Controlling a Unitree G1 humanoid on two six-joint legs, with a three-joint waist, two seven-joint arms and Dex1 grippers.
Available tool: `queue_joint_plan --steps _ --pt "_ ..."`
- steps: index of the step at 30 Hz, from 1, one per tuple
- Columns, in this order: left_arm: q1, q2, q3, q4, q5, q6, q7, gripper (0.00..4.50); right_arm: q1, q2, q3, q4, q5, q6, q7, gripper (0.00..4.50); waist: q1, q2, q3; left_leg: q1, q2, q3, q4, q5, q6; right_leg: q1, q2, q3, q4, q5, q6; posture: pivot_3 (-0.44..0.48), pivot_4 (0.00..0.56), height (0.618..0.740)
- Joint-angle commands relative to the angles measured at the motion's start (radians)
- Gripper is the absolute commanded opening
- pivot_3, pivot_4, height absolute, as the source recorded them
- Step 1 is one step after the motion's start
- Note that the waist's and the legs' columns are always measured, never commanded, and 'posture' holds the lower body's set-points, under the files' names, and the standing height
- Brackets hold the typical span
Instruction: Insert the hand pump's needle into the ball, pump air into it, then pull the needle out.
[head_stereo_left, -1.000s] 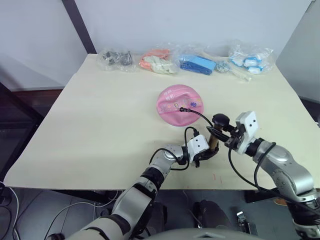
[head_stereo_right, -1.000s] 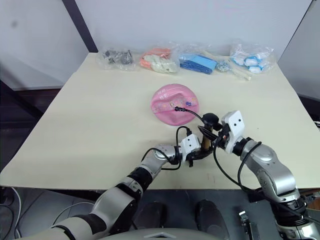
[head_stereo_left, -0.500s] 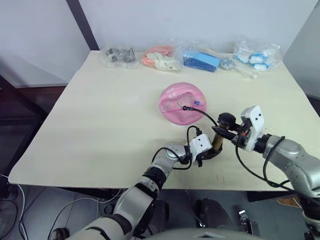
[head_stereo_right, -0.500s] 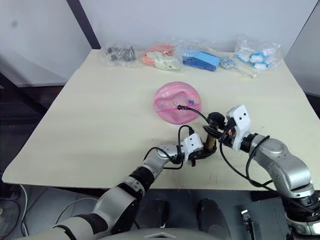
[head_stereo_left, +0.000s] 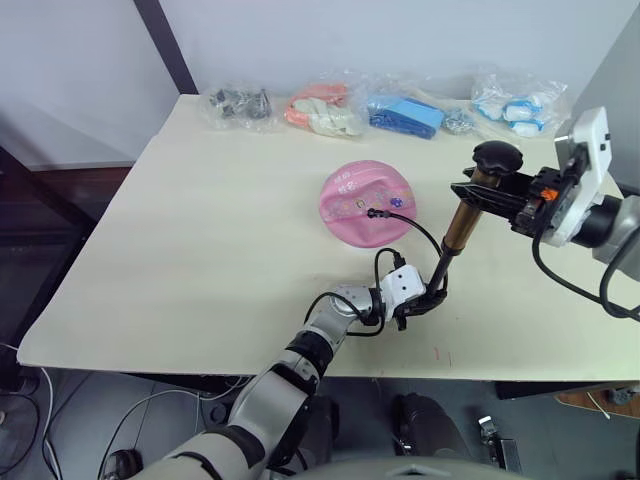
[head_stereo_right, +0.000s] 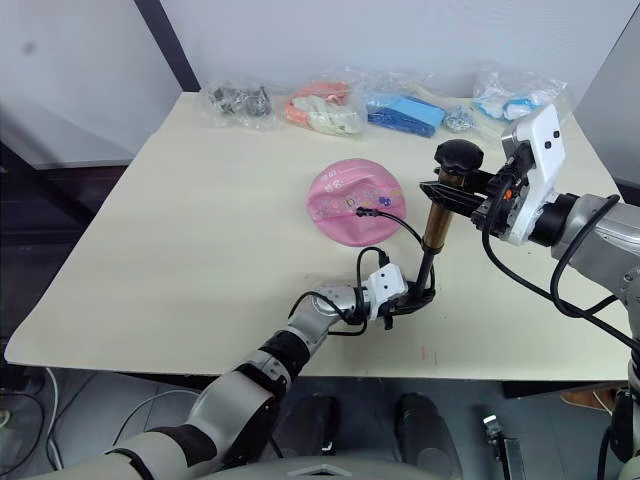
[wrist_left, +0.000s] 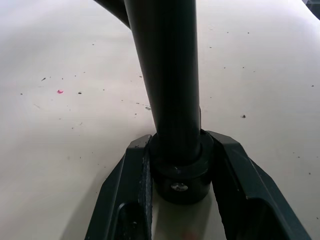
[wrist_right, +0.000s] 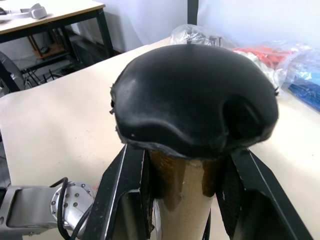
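Pumping looks underway: one hand pump (head_stereo_left: 452, 240) stands tilted at centre right, long axis running up from the left gripper (head_stereo_left: 418, 303), clamped on its base, to the right gripper (head_stereo_left: 490, 190), clamped under the handle; needle (head_stereo_left: 371, 212) sits in the one ball (head_stereo_left: 365, 203), on the worktop (head_stereo_left: 200, 220) above the left gripper.

- The needle is too small to make out where the hose (head_stereo_left: 420, 226) meets the ball (head_stereo_left: 365, 200).
- The bags' (head_stereo_left: 405, 108) contents stay unclear.
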Motion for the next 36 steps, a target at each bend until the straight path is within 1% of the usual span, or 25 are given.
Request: queue_joint_plan --steps 1,4,8,10,11,13,14,17,21,24,26,31,36 --pt "0.039 0.020 -0.037 0.062 0.045 0.029 -0.018 1.13 0.060 0.038 -0.026 -0.044 -0.078 -0.095 -0.026 1.05 0.000 -0.002 -0.001 0.000 0.000 0.000 0.000 0.000 0.000 0.000 0.000 0.000 0.000 0.000 0.000 0.000 0.150 0.740" --pt "0.040 0.020 -0.037 0.060 0.044 0.029 -0.019 1.13 0.157 0.077 0.053 -0.044 -0.162 -0.147 -0.010 1.05 -0.004 -0.006 -0.005 0.001 0.000 0.000 0.000 0.000 0.000 0.001 0.000 0.000 0.000 0.000 0.000 0.000 0.150 0.740" --pt "0.041 0.022 -0.038 0.057 0.043 0.031 -0.018 1.13 0.262 0.138 0.169 -0.005 -0.267 -0.226 0.009 1.05 -0.011 -0.011 -0.009 0.008 0.002 0.000 0.000 0.000 0.000 0.006 0.002 0.001 0.001 -0.002 0.003 0.000 0.150 0.740" --pt "0.042 0.023 -0.039 0.056 0.043 0.031 -0.017 1.13 0.316 0.171 0.258 0.061 -0.359 -0.290 0.026 1.05 -0.013 -0.014 -0.012 0.016 0.003 0.000 -0.002 0.000 0.000 0.012 0.003 0.001 0.001 -0.004 0.002 0.000 0.150 0.740" --pt "0.043 0.023 -0.039 0.055 0.043 0.031 -0.016 1.13 0.341 0.185 0.303 0.098 -0.405 -0.321 0.035 1.05 -0.013 -0.015 -0.013 0.017 0.004 0.000 -0.002 0.000 0.000 0.013 0.004 0.000 0.001 -0.006 -0.001 0.000 0.150 0.740" --pt "0.044 0.023 -0.039 0.052 0.043 0.032 -0.015 1.13 0.371 0.219 0.361 0.164 -0.472 -0.369 0.044 1.05 -0.013 -0.014 -0.020 0.018 0.005 0.000 -0.002 0.000 0.000 0.013 0.005 -0.001 0.001 -0.007 -0.003 0.000 0.150 0.740" --pt "0.044 0.024 -0.039 0.051 0.043 0.033 -0.015 1.13 0.381 0.236 0.382 0.197 -0.499 -0.389 0.048 1.05 -0.013 -0.014 -0.021 0.018 0.005 0.000 -0.002 0.000 0.000 0.013 0.005 -0.001 0.002 -0.007 -0.003 0.000 0.150 0.740" --pt "0.046 0.024 -0.039 0.049 0.043 0.034 -0.015 1.13 0.400 0.296 0.417 0.290 -0.549 -0.445 0.061 1.05 -0.013 -0.018 -0.028 0.019 0.005 -0.001 -0.003 0.000 0.000 0.013 0.006 -0.001 0.003 -0.006 -0.002 0.000 0.150 0.740" --pt "0.047 0.026 -0.039 0.046 0.042 0.035 -0.016 1.13 0.429 0.328 0.453 0.366 -0.608 -0.492 0.094 1.05 -0.015 -0.018 -0.031 0.019 0.006 -0.001 -0.003 0.000 0.000 0.013 0.006 -0.001 0.004 -0.007 -0.002 0.000 0.150 0.740" --pt "0.046 0.026 -0.038 0.046 0.042 0.036 -0.016 1.13 0.439 0.340 0.433 0.337 -0.608 -0.501 0.108 1.05 -0.015 -0.019 -0.032 0.021 0.006 -0.001 -0.003 0.000 0.000 0.014 0.007 -0.001 0.005 -0.008 -0.005 0.000 0.150 0.740" --pt "0.044 0.026 -0.038 0.048 0.041 0.037 -0.015 1.13 0.419 0.336 0.386 0.278 -0.578 -0.475 0.099 1.05 -0.015 -0.019 -0.032 0.021 0.007 -0.001 -0.003 0.000 0.000 0.014 0.007 -0.001 0.006 -0.008 -0.005 0.000 0.150 0.740" --pt "0.042 0.026 -0.038 0.054 0.042 0.035 -0.014 1.13 0.324 0.273 0.238 0.112 -0.476 -0.370 0.077 1.05 -0.010 -0.011 -0.026 0.018 0.006 -0.003 -0.003 0.000 0.000 0.012 0.006 -0.002 0.006 -0.008 -0.004 0.000 0.150 0.740" --pt "0.043 0.023 -0.038 0.060 0.045 0.031 -0.014 1.13 0.200 0.184 0.073 -0.014 -0.306 -0.215 0.048 1.05 -0.005 -0.002 -0.014 0.013 0.002 -0.002 -0.003 0.000 0.000 0.007 0.003 -0.001 0.006 -0.007 -0.004 0.000 0.150 0.740"
